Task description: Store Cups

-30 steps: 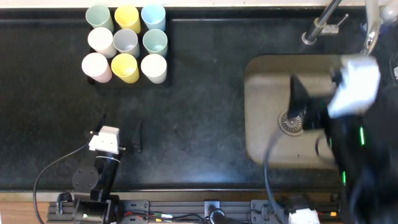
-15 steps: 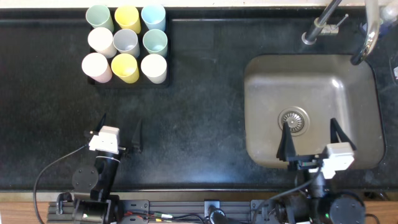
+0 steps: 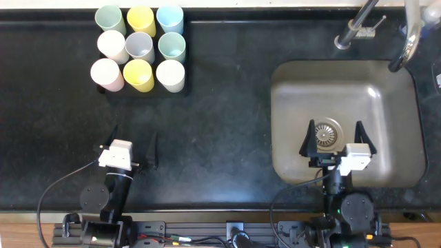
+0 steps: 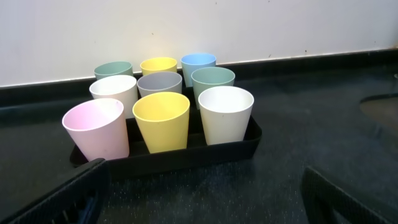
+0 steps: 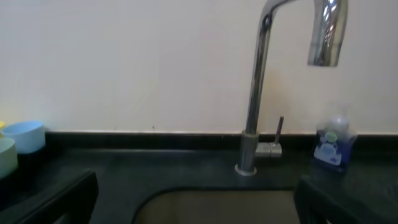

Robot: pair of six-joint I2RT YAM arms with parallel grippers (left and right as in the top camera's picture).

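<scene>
Cups [image 3: 140, 47], nine, fill a black tray [image 4: 186, 158] on the bench [image 3: 220, 117]. Left hand [image 3: 134, 134] spread, empty; right hand [image 3: 335, 125] spread, seemingly above the sink [image 3: 289, 69].

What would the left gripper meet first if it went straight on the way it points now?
Probably the front wall of the black plastic tray, or the front yellow plastic cup standing in it; the height of the left gripper is unclear.

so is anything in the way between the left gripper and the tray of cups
Nothing visible. Only bare black countertop lies between the open left gripper and the tray, and the nearest row of cups faces the gripper with nothing in front of it.
</scene>
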